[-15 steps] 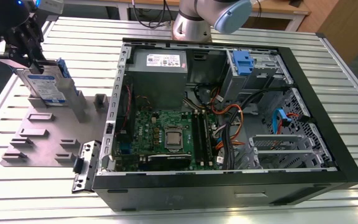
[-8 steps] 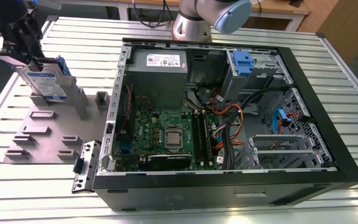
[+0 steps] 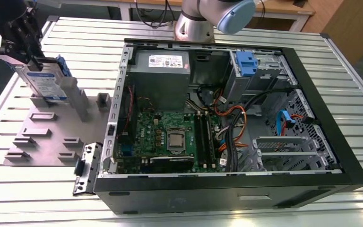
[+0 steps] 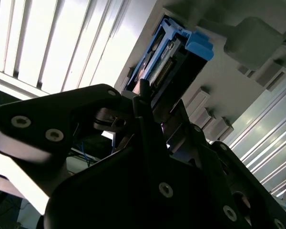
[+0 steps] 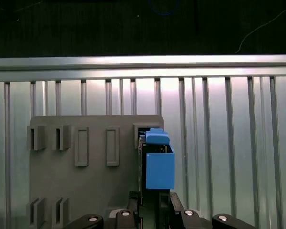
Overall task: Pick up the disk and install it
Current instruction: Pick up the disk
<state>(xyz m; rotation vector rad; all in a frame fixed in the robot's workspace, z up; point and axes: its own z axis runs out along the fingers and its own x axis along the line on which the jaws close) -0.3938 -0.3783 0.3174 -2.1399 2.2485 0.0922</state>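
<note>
My hand (image 3: 35, 60) is pinching the disk (image 3: 47, 81) by its upper end. In the second wrist view the fingers (image 4: 143, 102) sit on either side of its edge, near the connector.

The disk stands upright on its narrow end at the exterior view's left, its lower end down beside the upright post of the grey fixture plate (image 3: 49, 137). I cannot tell whether it has cleared the slot. In the first wrist view the blue carrier tab (image 5: 157, 137) faces away from the hand.

My worry is the short hold on one end. Any tilt could jam the carrier in the fixture and drag the plate across the slatted desk (image 3: 17, 189), or let the disk pivot in the grip.

Further out, the open computer case (image 3: 232, 189) has a raised rim and loose cables (image 3: 232, 118) beside the drive cage (image 3: 257, 71), and a swinging disk could snag on either.
</note>
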